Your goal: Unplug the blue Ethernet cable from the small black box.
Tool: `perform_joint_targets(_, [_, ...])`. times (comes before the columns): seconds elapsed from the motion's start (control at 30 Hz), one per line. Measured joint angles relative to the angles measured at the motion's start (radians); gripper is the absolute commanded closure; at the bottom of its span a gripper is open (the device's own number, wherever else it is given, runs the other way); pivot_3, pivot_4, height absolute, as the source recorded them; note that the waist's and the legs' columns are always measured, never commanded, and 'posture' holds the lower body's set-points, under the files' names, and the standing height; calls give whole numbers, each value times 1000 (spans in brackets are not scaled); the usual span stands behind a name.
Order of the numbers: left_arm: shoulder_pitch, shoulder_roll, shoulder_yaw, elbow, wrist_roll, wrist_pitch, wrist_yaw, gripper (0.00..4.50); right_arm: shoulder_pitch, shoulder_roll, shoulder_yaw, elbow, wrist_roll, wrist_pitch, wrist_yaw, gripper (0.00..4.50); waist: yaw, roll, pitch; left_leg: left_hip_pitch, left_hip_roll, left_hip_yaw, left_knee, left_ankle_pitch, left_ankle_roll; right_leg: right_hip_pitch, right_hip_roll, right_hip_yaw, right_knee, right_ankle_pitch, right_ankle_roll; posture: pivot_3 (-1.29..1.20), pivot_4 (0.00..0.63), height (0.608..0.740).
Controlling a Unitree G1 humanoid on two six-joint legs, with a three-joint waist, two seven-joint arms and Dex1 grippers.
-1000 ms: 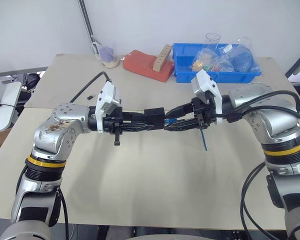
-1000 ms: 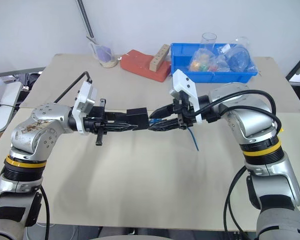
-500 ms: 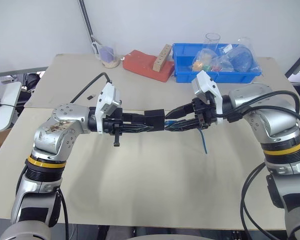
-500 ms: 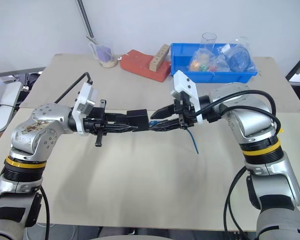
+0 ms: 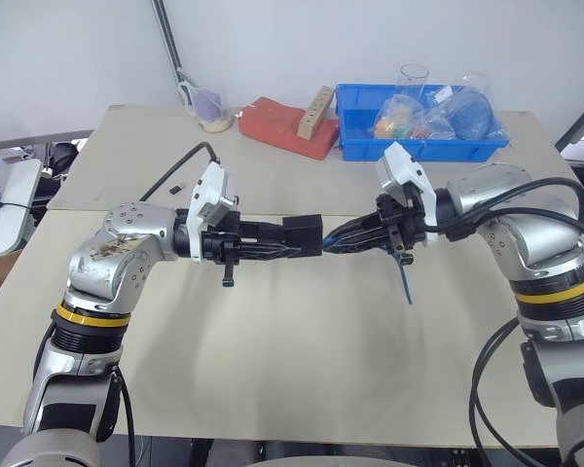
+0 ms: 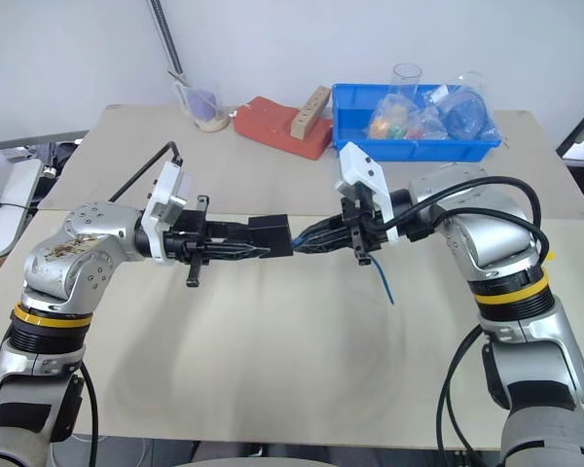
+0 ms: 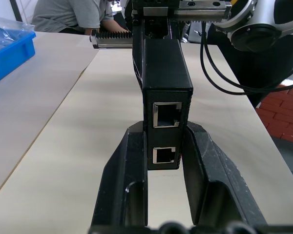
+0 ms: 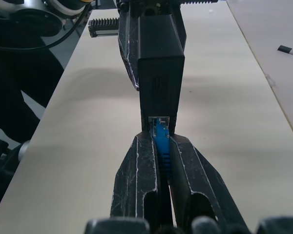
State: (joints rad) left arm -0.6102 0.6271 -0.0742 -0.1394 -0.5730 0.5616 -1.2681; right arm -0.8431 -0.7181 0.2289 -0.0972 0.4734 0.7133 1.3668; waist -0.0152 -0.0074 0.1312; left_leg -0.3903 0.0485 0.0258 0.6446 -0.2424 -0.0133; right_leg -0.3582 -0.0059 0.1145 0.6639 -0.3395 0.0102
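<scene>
Grippers meet mid-frame above the table (image 5: pixel 273 370). Left gripper (image 5: pixel 290 240) is clamped tight on the small black box (image 5: pixel 302 235), held in the air at centre. Right gripper (image 8: pixel 161 151), fingers pinched nearly together, grips the blue Ethernet cable (image 8: pixel 160 144) at its plug, still seated in the box's port; cable tail hangs down right of centre.

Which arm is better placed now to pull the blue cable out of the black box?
The right. Its pincer is shut on the blue Ethernet cable just at the port, while the left pincer holds the small black box steady above the table.
</scene>
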Motion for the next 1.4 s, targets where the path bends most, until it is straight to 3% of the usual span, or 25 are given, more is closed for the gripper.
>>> perform_joint_targets(0.3, [19,9,-42,-1,33,-56,-33,4019,15,-59,47,-20,-28,-26,52,4465,0,0,0,0,0,0,0,0,0,0,0,0,0,0,0,0,150,740])
perform_joint_targets(0.5, [84,70,12,-4,34,-62,-28,4019,155,-178,27,21,-68,-58,60,4465,0,-1,0,0,0,1,0,0,0,0,-1,0,-1,0,0,0,150,740])
perform_joint_targets(0.6, [130,71,24,-27,34,-63,-2,4019,210,-162,13,40,-106,-119,8,4465,-5,-1,0,1,1,0,0,0,0,1,0,0,-1,0,0,0,150,740])
perform_joint_targets(0.83, [259,32,50,-81,65,-137,91,4019,340,1,39,211,-258,-319,-178,4465,-5,-1,1,0,1,1,-1,0,0,0,-1,1,0,0,0,0,150,740])
perform_joint_targets(0.93, [297,27,50,-81,87,-184,112,4019,350,6,37,261,-283,-377,-190,3146,-1,-1,1,0,1,1,0,0,0,0,-2,2,-1,0,0,0,150,740])
perform_joint_targets(1.23, [314,10,59,-86,103,-214,177,4019,360,-16,-14,181,-249,-377,-148,27,0,-1,1,1,1,1,-1,0,0,1,-1,1,-1,0,0,0,150,740])
perform_joint_targets(1.4, [328,-36,157,76,175,-305,339,4019,391,-8,-138,-113,-66,-183,-215,27,-6,0,0,1,2,0,-2,0,0,1,0,1,0,0,0,0,150,740])
